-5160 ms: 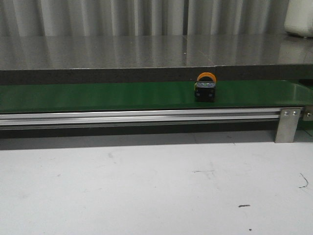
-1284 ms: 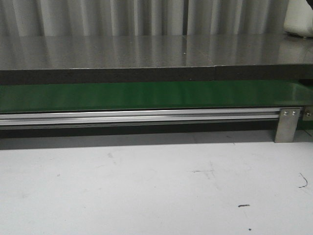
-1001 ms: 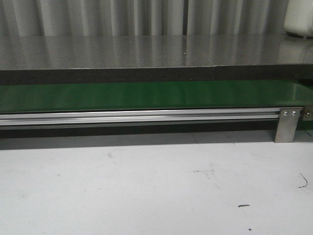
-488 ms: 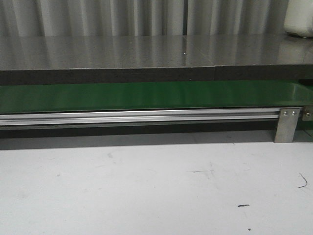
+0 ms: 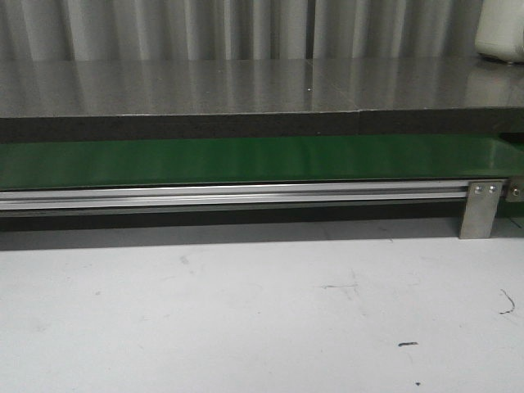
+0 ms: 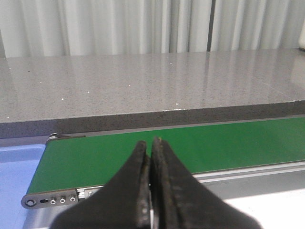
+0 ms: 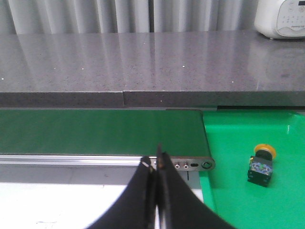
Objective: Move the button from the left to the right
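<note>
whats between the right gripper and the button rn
In the right wrist view, the end of the green conveyor belt with its metal end plate lies between the shut right gripper and the button, which sits in the green tray.

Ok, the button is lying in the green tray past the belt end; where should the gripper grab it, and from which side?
Grip the button by its black blocky body, not the round orange cap, which looks likelier to slip. It lies alone in the green tray, nothing touching it, so coming down from above with the fingers across the body's flat sides looks best. The right gripper is shut and must open first.
</note>
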Motion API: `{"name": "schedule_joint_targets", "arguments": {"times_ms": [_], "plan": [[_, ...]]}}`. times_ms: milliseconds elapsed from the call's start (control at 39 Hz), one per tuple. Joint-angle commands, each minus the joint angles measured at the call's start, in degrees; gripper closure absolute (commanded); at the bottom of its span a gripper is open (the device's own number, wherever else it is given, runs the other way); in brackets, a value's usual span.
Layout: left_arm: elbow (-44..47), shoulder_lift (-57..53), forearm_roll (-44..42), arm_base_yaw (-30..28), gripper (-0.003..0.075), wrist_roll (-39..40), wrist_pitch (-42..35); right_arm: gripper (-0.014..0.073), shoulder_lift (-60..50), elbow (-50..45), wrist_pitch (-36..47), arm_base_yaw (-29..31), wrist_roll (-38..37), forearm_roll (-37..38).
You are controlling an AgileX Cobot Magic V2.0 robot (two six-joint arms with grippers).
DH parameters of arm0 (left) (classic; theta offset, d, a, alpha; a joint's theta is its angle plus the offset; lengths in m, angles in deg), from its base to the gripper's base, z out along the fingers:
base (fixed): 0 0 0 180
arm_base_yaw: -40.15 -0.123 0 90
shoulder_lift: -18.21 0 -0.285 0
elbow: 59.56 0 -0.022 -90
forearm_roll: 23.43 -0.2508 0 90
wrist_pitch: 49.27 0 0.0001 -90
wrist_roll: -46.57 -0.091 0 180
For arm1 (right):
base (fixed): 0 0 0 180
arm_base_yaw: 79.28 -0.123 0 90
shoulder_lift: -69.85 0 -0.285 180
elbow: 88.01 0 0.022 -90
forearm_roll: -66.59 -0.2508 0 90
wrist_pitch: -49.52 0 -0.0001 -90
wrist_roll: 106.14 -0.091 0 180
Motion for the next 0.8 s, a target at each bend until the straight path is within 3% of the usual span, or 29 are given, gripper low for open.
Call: {"name": "schedule_joint_targets", "arguments": {"times_ms": [0,565,770], "plan": [[-1.42,0.70,0.41,0.37,0.0741,0.64,-4.31,0.0660,0.65,1.54,5.18,0.06,0.36,-0.06],[-1.42,0.70,0.41,0.37,0.0741,0.64,-4.41,0.0660,0.65,1.54,5.18,0.06,0.36,-0.06],[3.89,-1.74,0.15,-1.93,0.0741,2.21,-8.92,0.0660,0.65,1.54,5.18,0.06,0.36,-0.06]]}}
